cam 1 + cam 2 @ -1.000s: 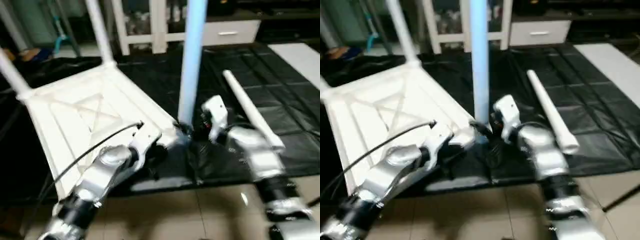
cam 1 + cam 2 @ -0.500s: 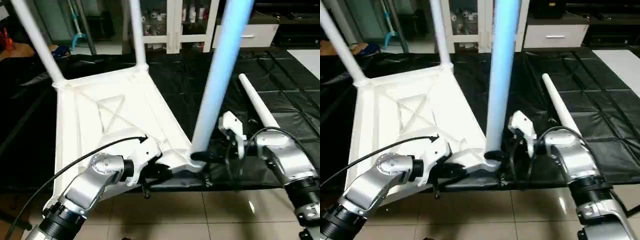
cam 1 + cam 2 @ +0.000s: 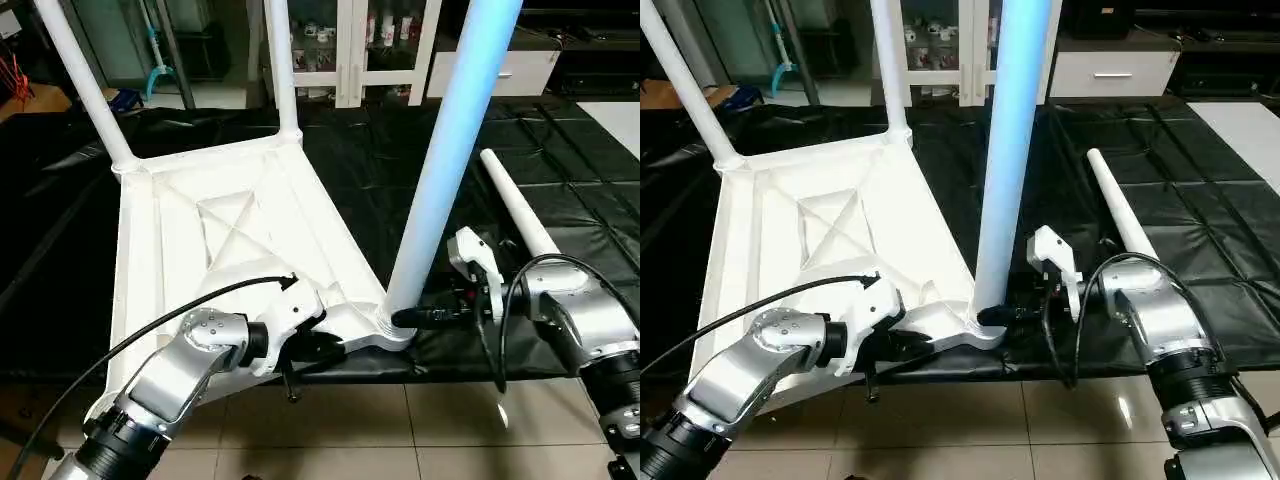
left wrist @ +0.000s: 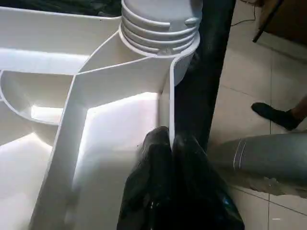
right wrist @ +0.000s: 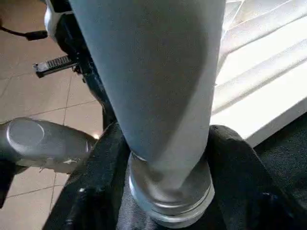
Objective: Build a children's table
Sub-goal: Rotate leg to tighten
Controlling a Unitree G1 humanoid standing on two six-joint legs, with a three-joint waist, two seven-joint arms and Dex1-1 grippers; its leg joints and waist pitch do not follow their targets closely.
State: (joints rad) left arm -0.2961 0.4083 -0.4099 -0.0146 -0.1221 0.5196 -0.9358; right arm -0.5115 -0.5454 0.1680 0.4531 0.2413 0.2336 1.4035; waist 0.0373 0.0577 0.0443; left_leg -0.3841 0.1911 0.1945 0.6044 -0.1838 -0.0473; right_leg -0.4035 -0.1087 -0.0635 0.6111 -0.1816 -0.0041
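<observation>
The tabletop [image 3: 230, 240] lay upside down on a black mat [image 3: 560, 180], ribbed underside up, with two legs [image 3: 85, 85] rising from its far corners and cut off by the frame's top edge. The left gripper [image 4: 170, 143] was pinched shut on the thin edge wall of the tabletop, just beside the near corner socket [image 4: 160, 24]. A third leg [image 3: 450, 150] stood in that socket, its upper end out of frame. The right gripper [image 3: 420, 317] reached in at the leg's base, its fingers [image 5: 235, 163] on either side of the leg; whether they actually pressed on it was hard to make out. A fourth leg [image 3: 515, 205] lay loose on the mat beyond the right gripper.
</observation>
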